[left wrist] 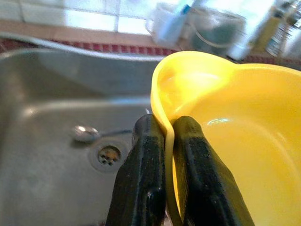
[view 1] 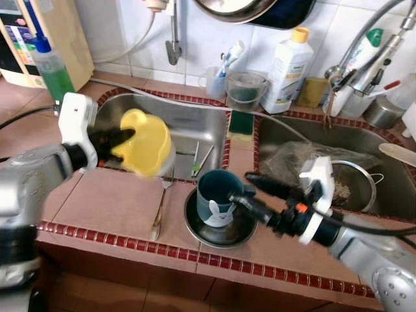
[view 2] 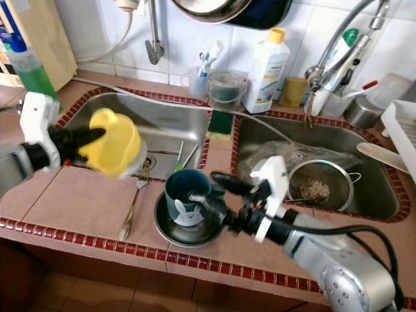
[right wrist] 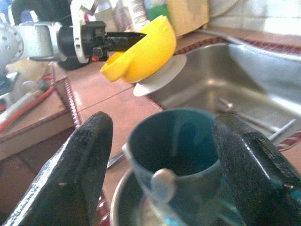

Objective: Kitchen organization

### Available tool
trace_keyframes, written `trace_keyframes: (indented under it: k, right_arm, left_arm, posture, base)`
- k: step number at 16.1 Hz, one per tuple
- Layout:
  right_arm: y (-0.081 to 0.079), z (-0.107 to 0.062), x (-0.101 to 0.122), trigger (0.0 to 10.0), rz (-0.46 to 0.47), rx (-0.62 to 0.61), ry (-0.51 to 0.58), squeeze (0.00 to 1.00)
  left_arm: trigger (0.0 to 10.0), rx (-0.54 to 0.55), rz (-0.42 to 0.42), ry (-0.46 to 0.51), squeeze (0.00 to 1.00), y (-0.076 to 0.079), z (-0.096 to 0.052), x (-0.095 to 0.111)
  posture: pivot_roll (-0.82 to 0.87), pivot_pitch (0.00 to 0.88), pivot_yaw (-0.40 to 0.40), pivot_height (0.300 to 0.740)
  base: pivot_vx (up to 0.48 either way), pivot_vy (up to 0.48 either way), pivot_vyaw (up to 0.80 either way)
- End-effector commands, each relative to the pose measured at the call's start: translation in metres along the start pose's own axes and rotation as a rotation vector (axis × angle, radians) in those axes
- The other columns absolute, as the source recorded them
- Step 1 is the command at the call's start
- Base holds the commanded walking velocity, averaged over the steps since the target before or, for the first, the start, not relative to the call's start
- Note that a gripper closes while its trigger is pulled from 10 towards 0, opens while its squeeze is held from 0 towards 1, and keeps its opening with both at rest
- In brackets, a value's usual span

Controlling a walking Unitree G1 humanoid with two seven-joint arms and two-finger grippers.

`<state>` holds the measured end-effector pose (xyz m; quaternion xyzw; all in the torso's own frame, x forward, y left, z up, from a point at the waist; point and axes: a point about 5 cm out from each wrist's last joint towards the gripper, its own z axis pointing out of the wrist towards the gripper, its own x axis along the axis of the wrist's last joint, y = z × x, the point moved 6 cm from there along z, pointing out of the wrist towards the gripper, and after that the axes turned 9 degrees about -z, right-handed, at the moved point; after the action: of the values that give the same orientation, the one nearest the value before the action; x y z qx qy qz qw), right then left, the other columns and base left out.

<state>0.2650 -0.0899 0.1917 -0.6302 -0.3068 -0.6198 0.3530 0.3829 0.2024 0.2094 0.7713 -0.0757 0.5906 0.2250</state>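
Note:
My left gripper (view 1: pixel 127 139) is shut on the rim of a yellow bowl (view 1: pixel 144 142) with a white base, held tilted in the air over the near edge of the left sink (view 1: pixel 195 123). Its fingers (left wrist: pixel 141 179) pinch the yellow bowl's (left wrist: pixel 235 136) wall, one inside and one outside. A teal mug (view 1: pixel 218 194) with a rabbit print stands in a dark round dish (view 1: pixel 218 229) on the tiled counter. My right gripper (view 1: pixel 244 188) is open beside the mug's rim, its fingers (right wrist: pixel 80 174) spread on either side of the teal mug (right wrist: pixel 176 141).
A fork (view 1: pixel 159 208) lies on the counter left of the dish. Cutlery (view 1: pixel 198 159) lies in the left sink. The right sink (view 1: pixel 305 130) holds a strainer (view 1: pixel 351 185) and a plastic bag. Bottles, cups, a sponge and a tap (view 1: pixel 364 71) line the back wall.

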Motion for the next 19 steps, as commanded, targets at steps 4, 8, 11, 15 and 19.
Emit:
trace_keyframes:
  k: [4,8,11,15,19]
  right_arm:
    - [0.008,-0.01,0.01,10.0,-0.018,-0.071,0.032,0.0]
    - [0.003,-0.019,0.009,10.0,-0.007,-0.11,0.039,0.0]
    - [0.0,-0.033,0.006,10.0,-0.003,-0.164,0.027,0.0]
    - [-0.006,-0.049,0.007,10.0,-0.002,-0.236,0.026,0.0]
    - [-0.012,-0.058,0.007,10.0,0.005,-0.284,0.025,0.0]
  left_arm:
    - [10.0,-0.011,0.05,0.111,0.0,0.008,0.033,0.018]
    - [10.0,0.013,0.124,0.167,0.0,0.005,0.054,0.024]
    - [10.0,0.024,0.19,0.166,0.0,0.002,0.066,0.022]
    - [10.0,0.082,0.228,0.136,0.0,-0.005,0.079,0.01]
    - [10.0,0.109,0.212,0.102,0.0,-0.007,0.086,-0.004]
  posture:
    - [-0.12,0.045,-0.025,0.732]
    - [-0.16,0.056,0.014,0.732]
    - [-0.21,0.068,0.046,0.732]
    - [-0.26,0.091,0.08,0.732]
    - [-0.3,0.11,0.106,0.732]
  base:
    - [0.0,0.0,0.0]
    - [0.0,0.0,0.0]
    - [0.0,0.0,0.0]
    - [0.0,0.0,0.0]
    - [0.0,0.0,0.0]
